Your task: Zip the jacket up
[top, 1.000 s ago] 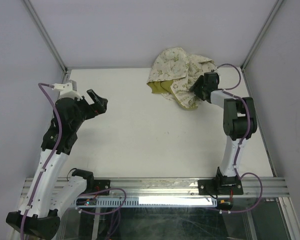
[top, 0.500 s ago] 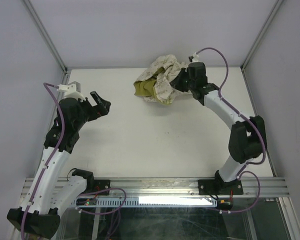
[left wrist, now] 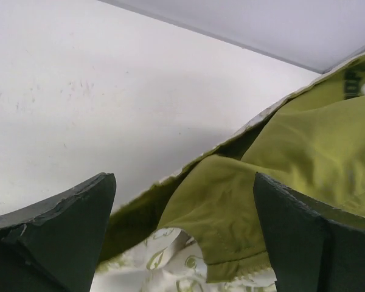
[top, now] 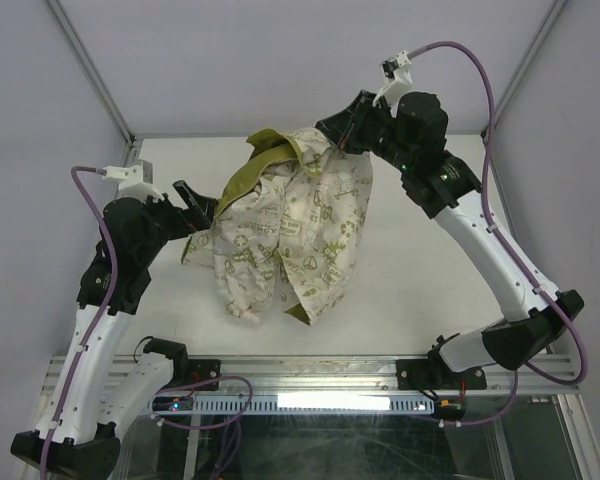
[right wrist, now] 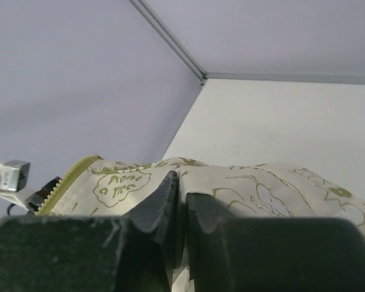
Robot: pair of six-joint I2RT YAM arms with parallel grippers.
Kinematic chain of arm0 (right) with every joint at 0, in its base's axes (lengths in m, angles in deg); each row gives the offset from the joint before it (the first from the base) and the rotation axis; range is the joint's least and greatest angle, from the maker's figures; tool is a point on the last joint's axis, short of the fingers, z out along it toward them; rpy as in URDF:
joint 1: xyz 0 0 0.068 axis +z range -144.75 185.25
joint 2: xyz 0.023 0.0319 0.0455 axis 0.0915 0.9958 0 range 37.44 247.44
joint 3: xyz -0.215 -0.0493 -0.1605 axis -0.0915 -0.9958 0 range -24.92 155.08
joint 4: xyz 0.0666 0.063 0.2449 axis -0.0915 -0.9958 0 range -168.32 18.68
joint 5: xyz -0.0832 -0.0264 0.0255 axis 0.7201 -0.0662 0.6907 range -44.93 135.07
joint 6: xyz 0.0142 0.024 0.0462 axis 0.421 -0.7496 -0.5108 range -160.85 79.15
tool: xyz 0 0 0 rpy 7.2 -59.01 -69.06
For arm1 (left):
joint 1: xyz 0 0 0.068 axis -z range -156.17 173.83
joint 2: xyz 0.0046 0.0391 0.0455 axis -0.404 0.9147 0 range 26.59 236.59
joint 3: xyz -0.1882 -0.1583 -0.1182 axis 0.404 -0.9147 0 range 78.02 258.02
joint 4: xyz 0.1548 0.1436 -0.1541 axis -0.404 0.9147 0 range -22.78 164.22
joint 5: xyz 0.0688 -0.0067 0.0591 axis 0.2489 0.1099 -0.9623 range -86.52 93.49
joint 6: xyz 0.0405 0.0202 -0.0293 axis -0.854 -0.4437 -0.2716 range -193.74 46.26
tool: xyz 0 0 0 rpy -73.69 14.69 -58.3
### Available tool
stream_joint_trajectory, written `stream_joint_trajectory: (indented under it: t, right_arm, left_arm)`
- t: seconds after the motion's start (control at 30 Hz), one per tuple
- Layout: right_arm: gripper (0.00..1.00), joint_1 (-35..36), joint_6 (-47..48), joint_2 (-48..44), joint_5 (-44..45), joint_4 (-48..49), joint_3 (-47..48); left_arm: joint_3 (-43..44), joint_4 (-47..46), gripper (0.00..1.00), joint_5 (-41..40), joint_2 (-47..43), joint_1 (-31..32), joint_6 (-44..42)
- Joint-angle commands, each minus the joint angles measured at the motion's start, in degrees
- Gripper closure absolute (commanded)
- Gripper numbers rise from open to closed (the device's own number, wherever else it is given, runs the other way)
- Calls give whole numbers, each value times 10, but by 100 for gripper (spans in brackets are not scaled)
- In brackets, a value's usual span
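Jacket (top: 300,230) pinched in right tool (top: 332,130), hanging below

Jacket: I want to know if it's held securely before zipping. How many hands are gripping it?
1. The right hand is shut on the upper edge of the jacket, holding it up. The left hand is open beside it, gripping nothing.
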Motion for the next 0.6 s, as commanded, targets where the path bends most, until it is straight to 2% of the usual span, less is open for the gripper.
stream_joint_trajectory:
  t: [0.0, 0.07, 0.27, 0.4, 0.57]
  right_arm:
    - [79, -4, -11, -13, 78, -22, -42]
    - [65, -9, 2, -1, 115, -55, -59]
    - [35, -52, 78, -1, 143, -121, -122]
    - [26, -47, 159, -13, 95, -141, -160]
    - [22, -11, 199, -20, 78, -117, -247]
  left_arm:
    - [14, 3, 1, 29, 5, 3, -13]
    - [9, 12, 1, 31, 18, 3, -9]
    - [8, 60, 1, 33, 67, 3, 10]
    - [-17, 78, 1, 58, 82, 3, 62]
    - [-97, 34, 1, 109, 86, 3, 155]
